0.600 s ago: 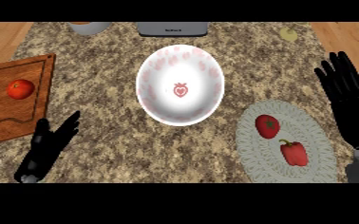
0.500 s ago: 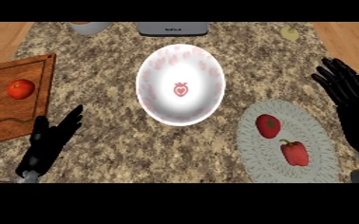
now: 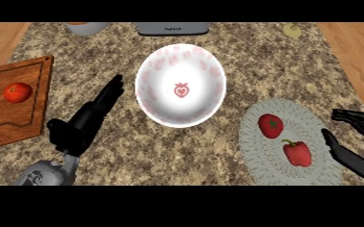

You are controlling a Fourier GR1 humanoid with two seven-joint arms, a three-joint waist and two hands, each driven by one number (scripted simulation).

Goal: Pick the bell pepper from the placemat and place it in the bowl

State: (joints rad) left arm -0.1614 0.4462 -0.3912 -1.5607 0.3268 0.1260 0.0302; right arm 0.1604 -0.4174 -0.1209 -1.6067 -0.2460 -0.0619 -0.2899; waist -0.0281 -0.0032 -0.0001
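Note:
The red bell pepper [image 3: 297, 153] with a green stem lies on the round grey placemat [image 3: 256, 161] at the lower right. A second red fruit with a green top [image 3: 270, 125] sits beside it on the same mat. The white bowl [image 3: 153, 67] with a red strawberry pattern stands at the counter's middle, holding nothing. My right hand [image 3: 344, 152] shows at the right edge, just right of the pepper, open with thumb and fingers spread and not touching it. My left hand [image 3: 86, 119] is open, its straight fingers pointing up toward the bowl's left side.
A wooden cutting board [image 3: 30, 121] at the left edge carries a red tomato [image 3: 19, 92]. Along the back stand a grey cup [image 3: 86, 27], a grey appliance [image 3: 173, 28] and a pale yellow item [image 3: 292, 30]. The counter is speckled stone.
My right hand has come down along the right edge to beside the placemat and pepper. My left hand has risen and moved right, toward the bowl.

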